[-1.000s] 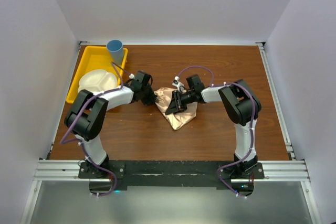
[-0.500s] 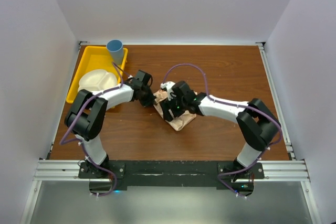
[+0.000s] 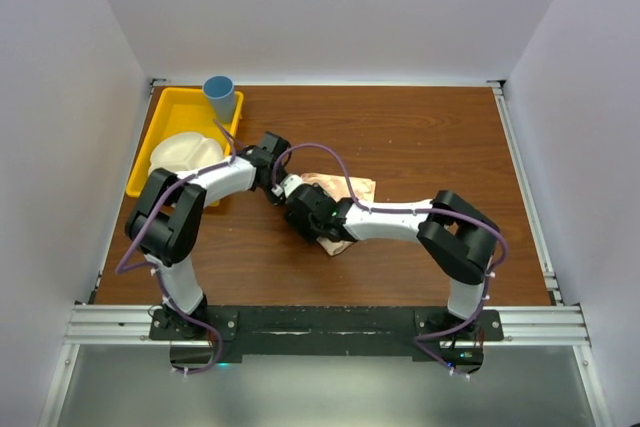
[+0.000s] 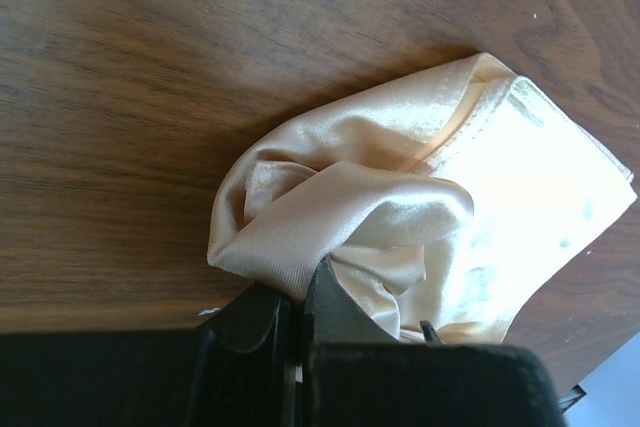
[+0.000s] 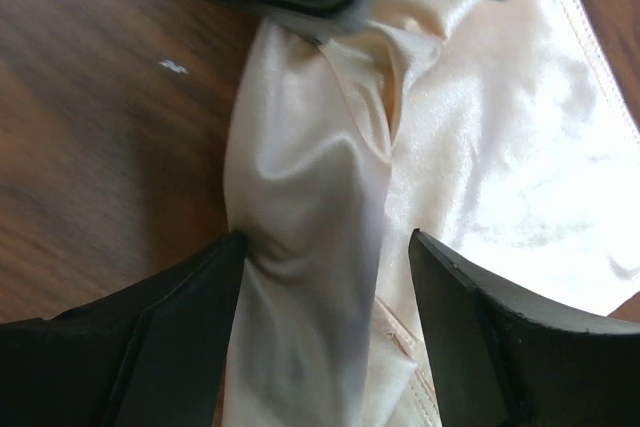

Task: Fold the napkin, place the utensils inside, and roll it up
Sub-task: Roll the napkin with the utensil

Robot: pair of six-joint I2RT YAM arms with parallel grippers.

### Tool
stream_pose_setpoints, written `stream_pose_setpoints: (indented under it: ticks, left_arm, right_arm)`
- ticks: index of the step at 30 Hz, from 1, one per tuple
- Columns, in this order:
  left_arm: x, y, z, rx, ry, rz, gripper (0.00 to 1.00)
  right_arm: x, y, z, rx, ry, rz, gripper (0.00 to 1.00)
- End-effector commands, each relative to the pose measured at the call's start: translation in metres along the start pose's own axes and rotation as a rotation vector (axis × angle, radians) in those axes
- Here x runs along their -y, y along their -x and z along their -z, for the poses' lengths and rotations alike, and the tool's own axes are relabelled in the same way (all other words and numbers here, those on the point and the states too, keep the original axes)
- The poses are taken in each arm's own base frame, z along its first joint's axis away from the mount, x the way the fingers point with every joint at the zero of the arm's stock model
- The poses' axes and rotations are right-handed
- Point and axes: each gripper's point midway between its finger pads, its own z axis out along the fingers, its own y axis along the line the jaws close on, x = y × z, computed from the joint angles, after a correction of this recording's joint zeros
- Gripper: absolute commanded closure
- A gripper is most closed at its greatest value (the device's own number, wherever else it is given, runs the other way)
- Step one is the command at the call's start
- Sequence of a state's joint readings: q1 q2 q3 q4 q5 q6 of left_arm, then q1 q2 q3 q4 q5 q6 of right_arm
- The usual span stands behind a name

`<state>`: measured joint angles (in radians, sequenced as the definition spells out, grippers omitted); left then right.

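Left wrist view: left end effector (image 4: 297, 297) clenched on the bunched napkin (image 4: 420, 167), anchoring it — right end effector (image 5: 322, 242) released, straddling the ridge just ahead, poised to pinch.

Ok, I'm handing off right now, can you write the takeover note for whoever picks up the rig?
Left tool: shut, pinching a fold of the napkin.
Right tool: open, jaws straddling a bunched ridge of the cloth.
The napkin lies folded in the middle of the table, between the arms. The fork is not in view.
Done: napkin folded; rolling begun.
Left: finish rolling up.
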<state>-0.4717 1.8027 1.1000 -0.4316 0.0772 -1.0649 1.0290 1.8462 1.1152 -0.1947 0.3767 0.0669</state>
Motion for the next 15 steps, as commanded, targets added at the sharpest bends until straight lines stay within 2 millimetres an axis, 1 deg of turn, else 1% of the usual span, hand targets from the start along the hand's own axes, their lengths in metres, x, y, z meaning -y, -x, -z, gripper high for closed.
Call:
stream_pose_setpoints:
  ticks: [1, 5, 7, 8, 9, 10, 11, 12, 13, 14, 15]
  left_arm:
    - [-0.002, -0.005, -0.001, -0.038, 0.034, 0.034, 1.0]
    - [-0.004, -0.009, -0.004, -0.054, 0.04, 0.037, 1.0]
    - [-0.003, -0.009, -0.003, -0.058, 0.03, 0.03, 1.0]
    - [-0.001, -0.008, -0.002, -0.054, 0.024, 0.025, 1.0]
    - [-0.002, -0.007, -0.002, -0.047, 0.021, 0.003, 1.0]
    - [-0.001, -0.004, 0.001, -0.03, 0.019, -0.01, 1.0]
    - [-0.002, -0.002, 0.002, -0.02, 0.019, -0.02, 1.0]
    - [-0.002, 0.001, 0.003, -0.009, 0.011, -0.061, 1.0]
    - [0.001, 0.004, 0.006, 0.0, -0.012, -0.091, 1.0]
    - [0.004, 0.007, 0.007, 0.017, -0.036, -0.123, 1.0]
    - [0.005, 0.009, 0.009, 0.034, -0.05, -0.181, 1.0]
  right_arm:
    - [0.008, 0.008, -0.001, 0.026, -0.112, 0.035, 0.32]
    - [0.0, 0.008, 0.001, 0.038, -0.094, 0.03, 0.35]
    - [-0.005, 0.0, -0.002, 0.007, -0.072, 0.035, 0.41]
    - [-0.004, -0.003, -0.004, -0.006, -0.076, 0.035, 0.45]
    - [-0.006, -0.008, -0.007, -0.023, -0.053, 0.031, 0.54]
    - [-0.008, -0.01, -0.009, -0.028, -0.035, 0.019, 0.58]
    - [-0.006, -0.014, -0.011, -0.04, -0.013, -0.004, 0.65]
    - [-0.007, -0.015, -0.011, -0.042, 0.017, -0.037, 0.76]
    - [-0.016, -0.018, -0.012, -0.055, 0.1, -0.063, 0.81]
    - [-0.011, -0.019, -0.014, -0.063, 0.122, -0.098, 0.86]
    - [-0.014, -0.021, -0.015, -0.067, 0.156, -0.126, 0.93]
